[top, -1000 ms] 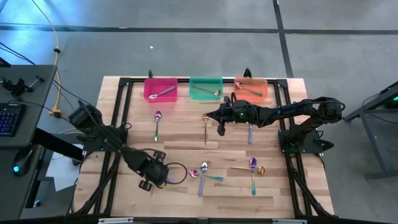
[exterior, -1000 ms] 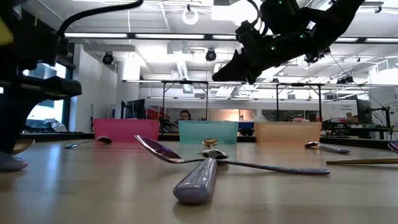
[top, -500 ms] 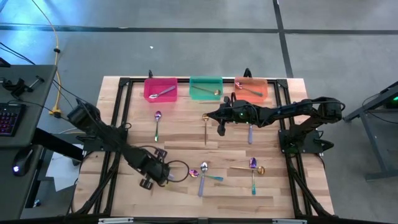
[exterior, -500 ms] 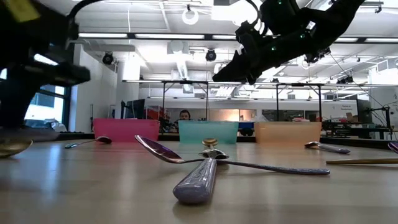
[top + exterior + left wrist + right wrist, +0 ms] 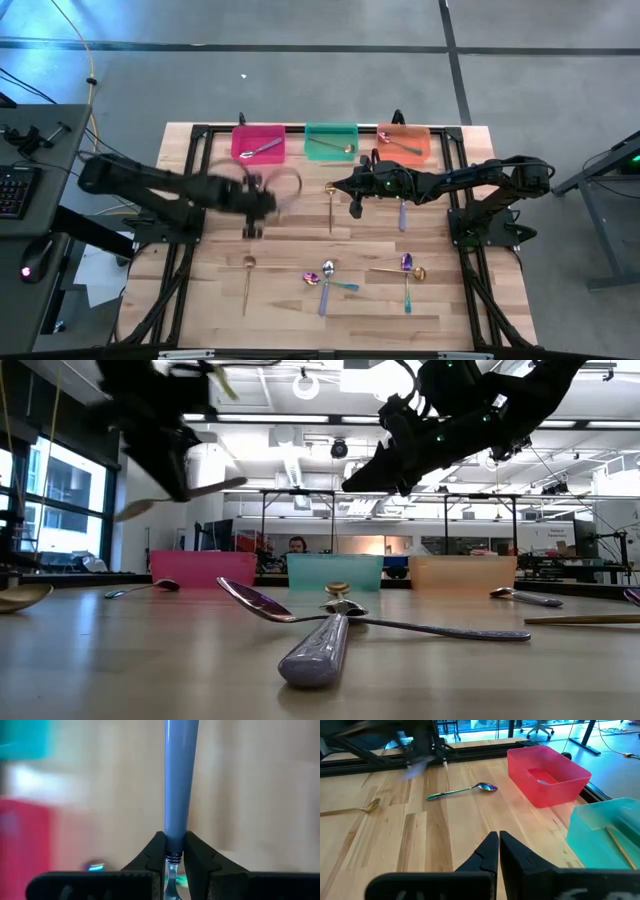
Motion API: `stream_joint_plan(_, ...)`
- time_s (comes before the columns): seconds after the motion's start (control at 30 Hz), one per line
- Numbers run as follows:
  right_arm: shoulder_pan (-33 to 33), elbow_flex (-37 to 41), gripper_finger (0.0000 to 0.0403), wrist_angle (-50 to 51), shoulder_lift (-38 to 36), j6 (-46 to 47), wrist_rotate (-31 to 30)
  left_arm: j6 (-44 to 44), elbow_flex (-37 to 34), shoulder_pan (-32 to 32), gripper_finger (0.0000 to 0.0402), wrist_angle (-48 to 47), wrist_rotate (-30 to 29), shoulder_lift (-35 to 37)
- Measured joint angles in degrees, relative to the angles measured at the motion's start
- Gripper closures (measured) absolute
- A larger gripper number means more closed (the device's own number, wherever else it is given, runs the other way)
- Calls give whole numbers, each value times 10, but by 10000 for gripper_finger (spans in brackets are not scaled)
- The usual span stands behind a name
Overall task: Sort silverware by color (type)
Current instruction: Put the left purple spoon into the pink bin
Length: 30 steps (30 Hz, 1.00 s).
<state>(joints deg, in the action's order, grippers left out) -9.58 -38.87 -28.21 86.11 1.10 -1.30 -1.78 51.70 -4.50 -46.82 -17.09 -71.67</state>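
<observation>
Left gripper (image 5: 262, 200): clamped on a lavender-handled spoon (image 5: 178, 785), held above the table's left half, in front of the pink bin (image 5: 258, 143) (blurred in the high view); the fingers (image 5: 150, 857) pinched the handle where it narrows.
Held spoon: lifted clear of the wood; in the low view its bowl (image 5: 135, 508) showed up in the air at the left.
Right gripper (image 5: 355, 208): clenched on nothing, hanging above the table's middle, just in front of the green bin (image 5: 331, 142).
Bins: pink, green and orange (image 5: 404, 143) in a row at the far edge, each with one spoon inside.
Iridescent spoon (image 5: 253, 201): on the table in front of the pink bin, partly under the left arm.
Gold spoon (image 5: 247, 282): alone at the near left, handle toward the near edge.
Second gold spoon (image 5: 331, 207): at the centre, beside the right gripper.
Crossed pair (image 5: 325, 279): near centre, one over the other.
Right pair (image 5: 406, 270): a gold spoon and an iridescent one crossing at the near right.
Person (image 5: 297, 545): seated in the room behind the bins (only partly visible).
</observation>
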Motion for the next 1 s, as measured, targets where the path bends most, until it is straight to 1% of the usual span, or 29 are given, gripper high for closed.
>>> stream_joint_plan(0.13, 0, 0, 403, 1, 0, 1, 0, 62, 0, 129, 371, 26, -31, 14)
stream_joint_plan(0.23, 0, 0, 403, 1, 0, 2, 0, 108, 0, 224, 371, 67, -35, 10)
stream_joint_plan(0.37, 0, 0, 403, 1, 0, 0, 0, 166, 0, 331, 371, 112, -12, -9)
stream_joint_plan(0.5, 0, 0, 403, 1, 0, 0, 0, 206, 0, 413, 371, 146, 27, -36)
stream_joint_plan(0.6, -2, 0, 403, 1, 0, 0, 0, 231, 0, 457, 371, 170, 51, -65)
stream_joint_plan(0.7, -2, 0, 403, 1, 0, 0, -6, 243, 0, 488, 371, 195, 70, -103)
stream_joint_plan(0.83, -2, 0, 403, 1, 0, 0, -18, 245, 0, 510, 371, 218, 80, -150)
stream_joint_plan(1.0, -2, 0, 403, 1, 0, 0, -19, 245, 0, 520, 371, 232, 93, -195)
